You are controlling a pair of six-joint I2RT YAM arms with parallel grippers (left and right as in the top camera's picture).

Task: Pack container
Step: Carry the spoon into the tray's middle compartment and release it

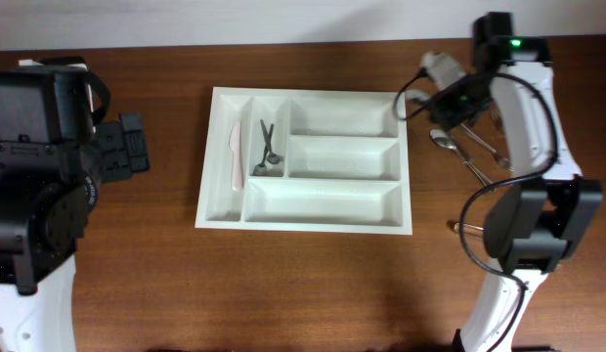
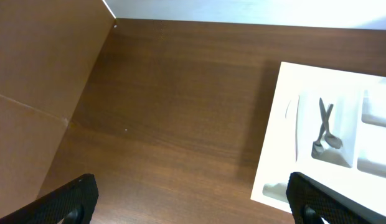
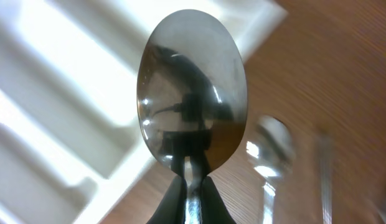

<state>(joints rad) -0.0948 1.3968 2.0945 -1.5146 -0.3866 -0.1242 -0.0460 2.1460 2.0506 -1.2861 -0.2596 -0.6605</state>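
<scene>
Dark wood table (image 1: 303, 284) runs wall to wall, with a strip of pale wall (image 1: 235, 20) behind it. At the far left, the left gripper (image 2: 193, 202) hangs over bare wood, its black fingertips (image 2: 81, 193) spread wide to the frame's corners with nothing between them.

In the middle sits a white tray (image 1: 303, 225) with five compartments: two narrow ones side by side on the left and three long ones stacked to their right. The leftmost slot holds a pale knife (image 1: 235, 156) lying lengthwise. The next holds two small pieces of metal cutlery (image 1: 267, 147), slightly askew. The three long compartments show only white floor.

To the right, the right gripper (image 3: 190, 186) is pinched tight on the neck of a spoon (image 3: 192, 93), held above the tray's right edge where white plastic meets wood. The long axis of the spoon runs straight out from the fingers, bowl farthest from them and facing the wrist camera. It is polished steel, mirror-bright, with the dark gripper reflected in the oval bowl.

Beyond the tray's right side, loose cutlery (image 1: 469, 147) lies on the wood.
</scene>
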